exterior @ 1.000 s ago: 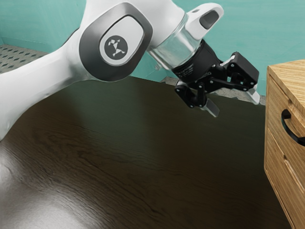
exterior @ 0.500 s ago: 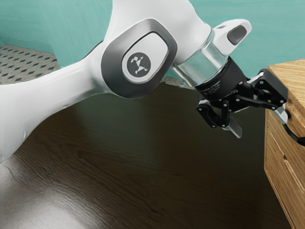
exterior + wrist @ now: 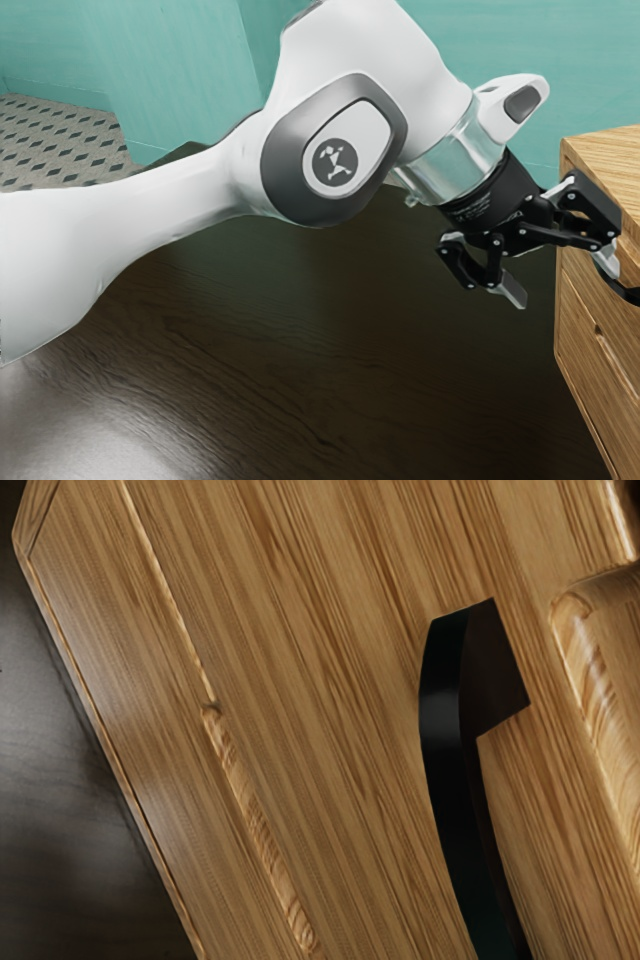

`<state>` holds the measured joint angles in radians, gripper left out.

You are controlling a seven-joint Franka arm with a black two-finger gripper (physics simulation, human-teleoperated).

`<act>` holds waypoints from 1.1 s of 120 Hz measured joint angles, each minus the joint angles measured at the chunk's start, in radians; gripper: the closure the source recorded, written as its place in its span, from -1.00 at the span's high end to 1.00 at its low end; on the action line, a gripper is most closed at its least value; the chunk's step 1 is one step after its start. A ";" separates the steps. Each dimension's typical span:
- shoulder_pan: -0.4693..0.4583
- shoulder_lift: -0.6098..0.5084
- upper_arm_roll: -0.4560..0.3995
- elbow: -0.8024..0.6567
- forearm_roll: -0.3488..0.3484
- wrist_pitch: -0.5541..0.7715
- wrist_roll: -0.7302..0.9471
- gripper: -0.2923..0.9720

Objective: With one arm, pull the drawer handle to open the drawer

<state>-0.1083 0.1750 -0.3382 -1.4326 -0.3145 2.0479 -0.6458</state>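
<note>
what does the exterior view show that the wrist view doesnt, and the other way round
Exterior view: the white arm, its end effector open right at the wooden cabinet, plus the teal wall and tiled floor. Wrist view: the wood grain up close and a narrow groove in it. Both: the cabinet, its black handle and the dark table.
</note>
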 joint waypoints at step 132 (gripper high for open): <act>0.049 -0.143 -0.026 -0.146 0.121 -0.006 -0.026 0.53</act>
<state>-0.0592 0.0321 -0.3643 -1.5787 -0.1931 2.0416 -0.6720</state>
